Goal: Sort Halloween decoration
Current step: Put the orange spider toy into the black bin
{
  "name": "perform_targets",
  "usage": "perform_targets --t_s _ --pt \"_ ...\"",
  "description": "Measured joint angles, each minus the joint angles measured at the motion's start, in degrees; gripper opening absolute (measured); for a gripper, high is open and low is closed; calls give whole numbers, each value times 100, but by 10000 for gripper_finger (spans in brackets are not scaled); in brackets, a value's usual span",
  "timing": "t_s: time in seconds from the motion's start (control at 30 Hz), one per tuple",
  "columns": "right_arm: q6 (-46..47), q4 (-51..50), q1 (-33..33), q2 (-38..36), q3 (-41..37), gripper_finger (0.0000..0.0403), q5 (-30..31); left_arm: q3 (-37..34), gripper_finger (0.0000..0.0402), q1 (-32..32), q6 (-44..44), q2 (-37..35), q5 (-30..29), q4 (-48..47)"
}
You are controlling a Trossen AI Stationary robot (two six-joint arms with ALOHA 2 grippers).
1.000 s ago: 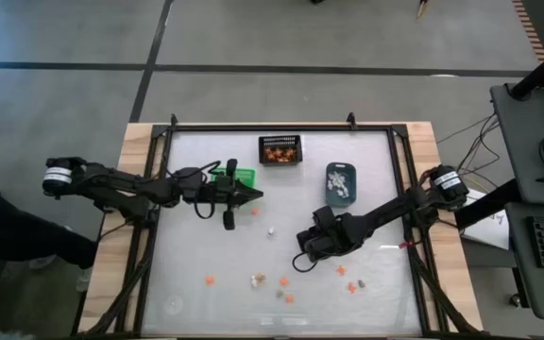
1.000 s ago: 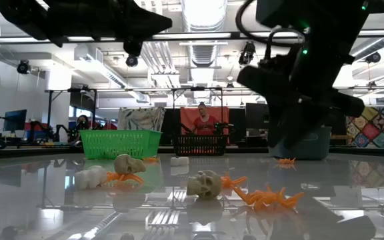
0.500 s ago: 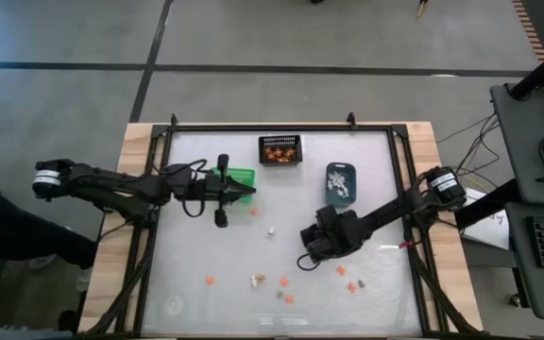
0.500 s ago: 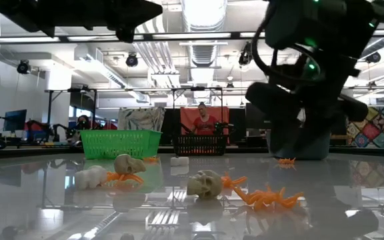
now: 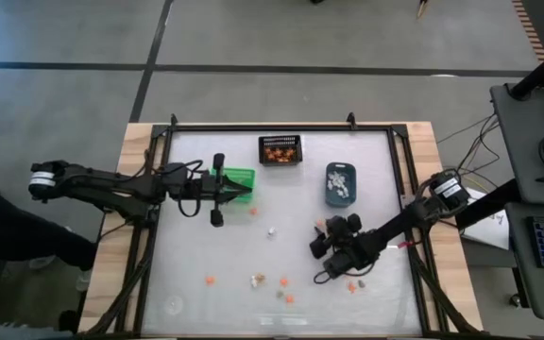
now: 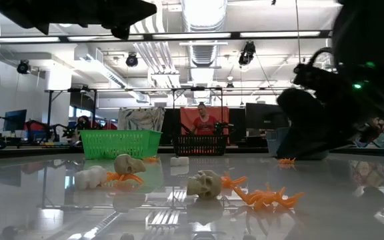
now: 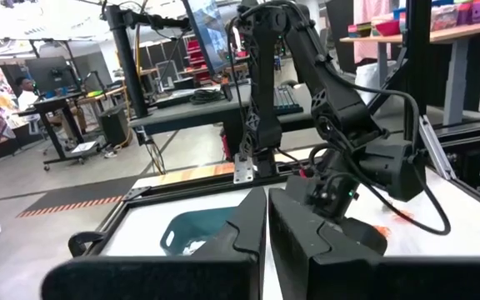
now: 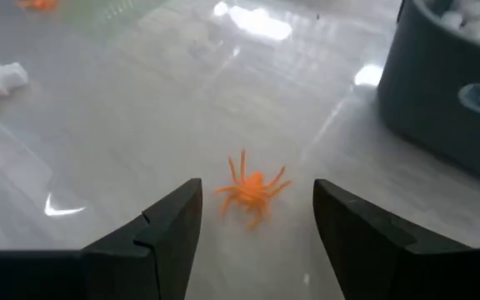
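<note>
Halloween decoration trinkets lie scattered on the white table: an orange spider (image 8: 248, 188) (image 5: 319, 226), skulls (image 6: 204, 183) (image 6: 129, 164), another orange spider (image 6: 267, 197), and small orange and tan pieces (image 5: 283, 281) toward the near edge. My right gripper (image 8: 257, 198) (image 5: 323, 244) is open and slants down, a finger on either side of the orange spider and short of it, beside the blue-grey bin (image 5: 340, 183). My left gripper (image 7: 267, 225) (image 5: 246, 190) is shut on nothing and held level by the green bin (image 5: 240, 177).
A black mesh bin (image 5: 280, 149) holding orange pieces stands at the far middle. The blue-grey bin (image 8: 452, 83) holds white pieces. A white trinket (image 5: 271, 230) lies mid-table. A black frame (image 5: 281, 127) borders the table. A person (image 6: 203, 120) stands far behind.
My right gripper has gone toward the table's right edge and sunk close to the table, tipping and turning as it went, and its fingers stand wider apart. My left gripper has drawn back toward the left edge and risen a little, staying shut.
</note>
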Motion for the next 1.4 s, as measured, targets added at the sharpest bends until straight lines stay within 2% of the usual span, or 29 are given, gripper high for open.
perform_targets --t_s 0.17,0.4,0.77,1.07,1.4 --pt "-387 268 141 0 -234 219 287 0 0 0 113 -21 -3 -23" --pt "-1009 1307 147 0 -530 219 344 0 0 0 282 -21 -43 -19" --pt "-1263 1363 116 2 -660 216 341 0 0 0 453 -21 -45 -17" --pt "-1791 1539 107 2 -706 184 229 0 0 0 498 -17 -45 -16" --pt "-1898 1580 7 2 -721 143 172 0 0 0 501 -17 -45 -13"
